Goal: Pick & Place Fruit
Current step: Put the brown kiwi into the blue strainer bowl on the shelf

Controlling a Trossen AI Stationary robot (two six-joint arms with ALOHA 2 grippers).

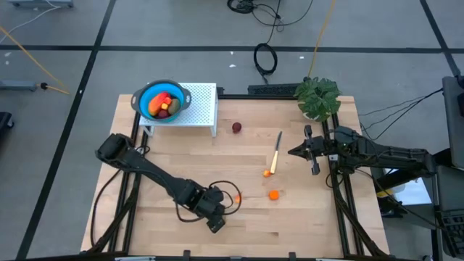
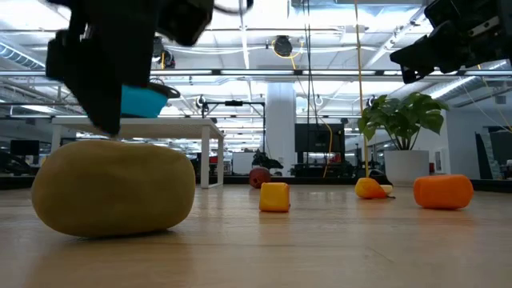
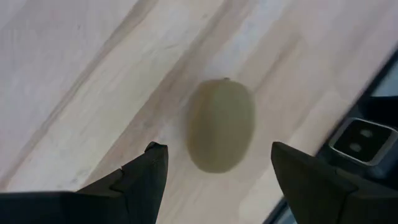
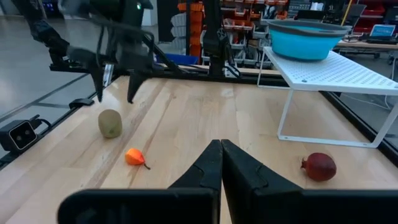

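Your left gripper [image 3: 214,171] hangs above the brown-green oval fruit [image 3: 221,124] near the desk's [image 1: 304,221] front edge, jaws apart, not touching it; bare wood all round. Your right gripper [image 4: 220,163] waits by the right edge, jaws together.

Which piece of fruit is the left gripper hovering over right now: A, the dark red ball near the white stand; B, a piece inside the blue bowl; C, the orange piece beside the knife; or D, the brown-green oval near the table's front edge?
D: the left wrist view shows the open left gripper directly above the brown-green oval, which lies untouched on the table.
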